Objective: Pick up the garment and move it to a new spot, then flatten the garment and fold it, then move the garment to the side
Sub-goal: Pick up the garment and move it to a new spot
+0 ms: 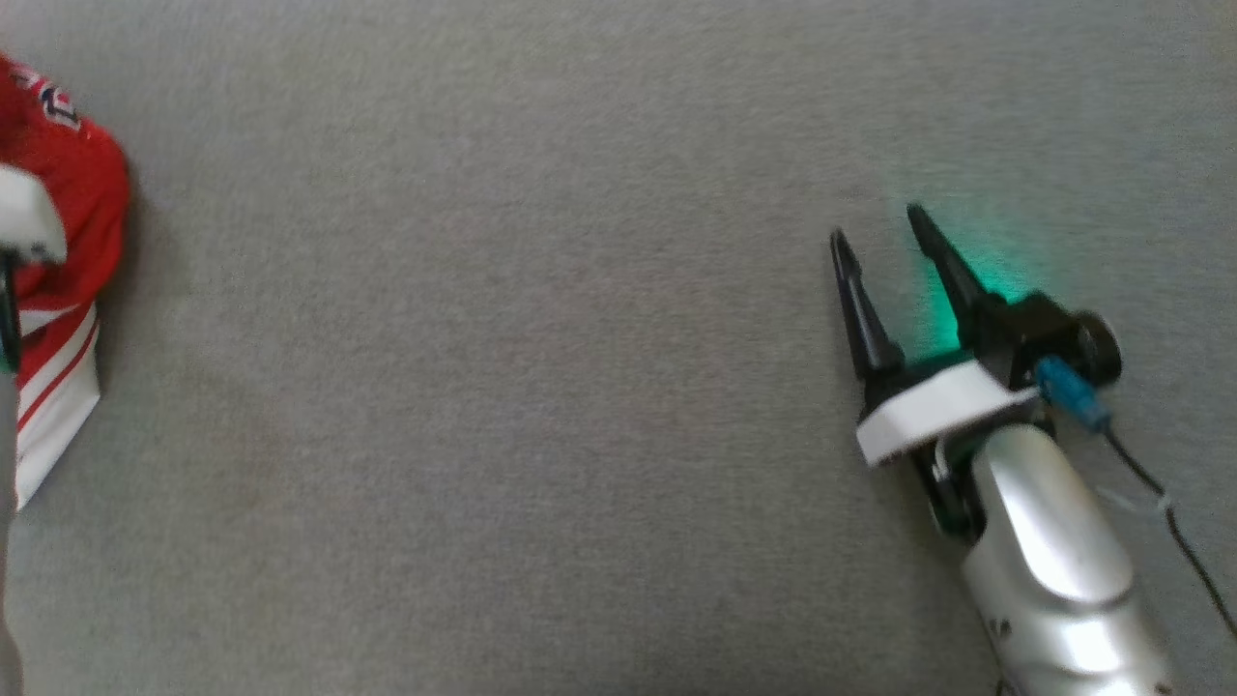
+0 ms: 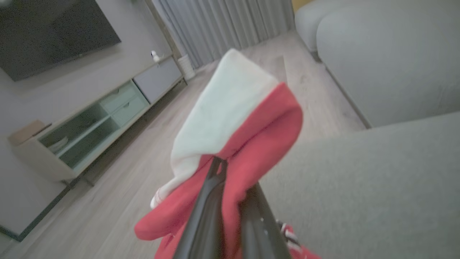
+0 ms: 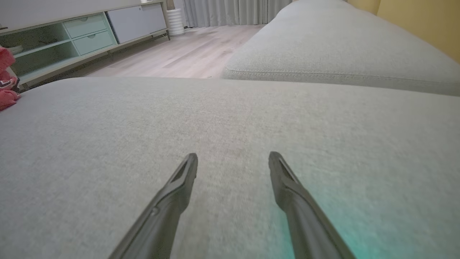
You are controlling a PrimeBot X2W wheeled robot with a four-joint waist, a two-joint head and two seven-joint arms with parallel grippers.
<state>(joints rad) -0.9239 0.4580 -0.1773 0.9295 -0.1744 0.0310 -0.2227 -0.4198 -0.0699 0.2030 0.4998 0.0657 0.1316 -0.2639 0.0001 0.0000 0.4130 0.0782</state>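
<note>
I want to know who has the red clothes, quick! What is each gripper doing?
Left gripper: shut on the red and white garment.
Right gripper: open, holding nothing.

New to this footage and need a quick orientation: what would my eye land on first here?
First, the red and white garment, bunched and pinched in the shut left gripper, bright against the grey room in the left wrist view. Next, the right gripper, jaws wide open over the grey cushion at the head view's right, with a green glow on the fabric beside it.
</note>
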